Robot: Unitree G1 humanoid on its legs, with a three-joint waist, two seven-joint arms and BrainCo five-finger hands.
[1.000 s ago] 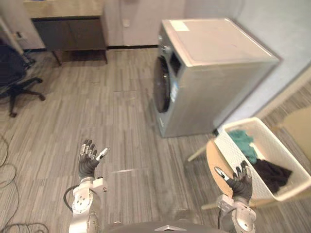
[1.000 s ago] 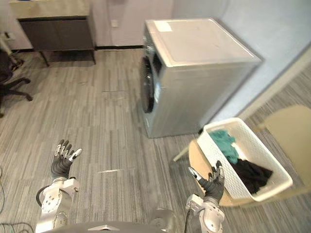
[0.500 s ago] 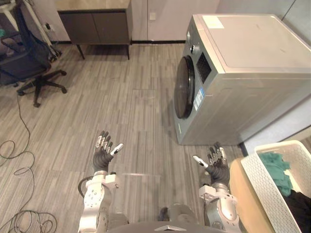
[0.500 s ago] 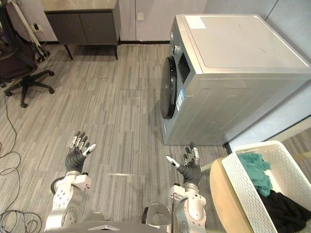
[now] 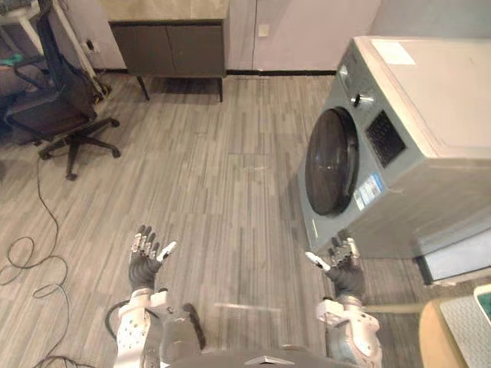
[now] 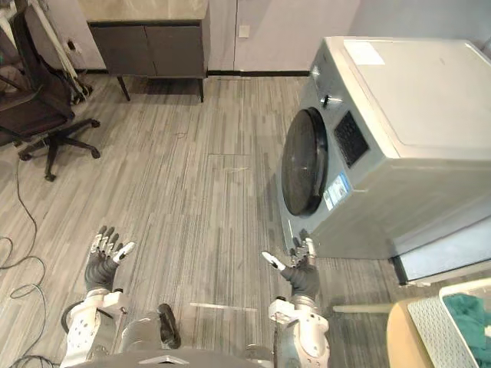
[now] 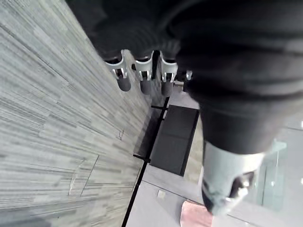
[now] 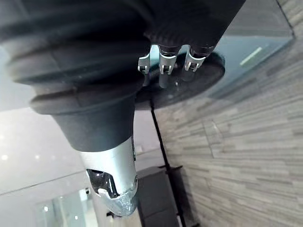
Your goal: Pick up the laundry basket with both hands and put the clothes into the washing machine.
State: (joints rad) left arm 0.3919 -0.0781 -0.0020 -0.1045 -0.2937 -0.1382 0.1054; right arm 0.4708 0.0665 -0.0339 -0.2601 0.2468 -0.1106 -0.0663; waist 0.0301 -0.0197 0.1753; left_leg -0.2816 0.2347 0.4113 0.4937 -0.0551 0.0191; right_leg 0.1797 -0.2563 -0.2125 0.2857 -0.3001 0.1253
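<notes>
Ahead right, washing machine [image 6: 399, 146], door [image 6: 304, 172] facing left, laundry basket [image 6: 430, 326] nearer

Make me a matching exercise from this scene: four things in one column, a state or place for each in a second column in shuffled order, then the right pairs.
Column one
1. washing machine door
2. laundry basket
3. office chair
4. left hand

Column two
A. fingers straight, holding nothing
B. at the lower right edge, teal cloth inside
C. round, dark and shut
D. black, standing on the floor at the far left

Pairs: 1-C, 2-B, 3-D, 4-A
</notes>
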